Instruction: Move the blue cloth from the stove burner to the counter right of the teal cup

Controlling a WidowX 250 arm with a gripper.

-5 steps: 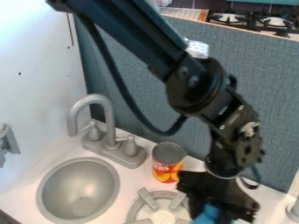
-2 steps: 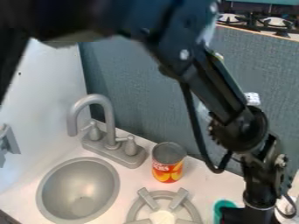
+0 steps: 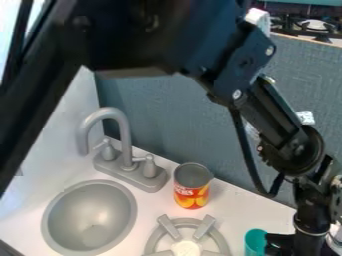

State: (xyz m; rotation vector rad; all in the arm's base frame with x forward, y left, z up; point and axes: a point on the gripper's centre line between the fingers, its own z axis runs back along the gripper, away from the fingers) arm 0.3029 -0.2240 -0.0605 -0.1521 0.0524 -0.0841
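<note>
One teal cup (image 3: 254,243) by the hand (image 3: 279,244); likely positioning step, next needs careful alignment. Open/closed: can't tell.

Teal cup (image 3: 255,244), upright, lower edge of view.
Round body, plain teal wall, rounded rim at top; lower end cut off by the view's edge. Position: at the desk (image 3: 230,220), just right of the grey stove burner (image 3: 155,242) as viewed, directly beside the black end effector (image 3: 280,245); whether gripped cannot be determined.
</note>
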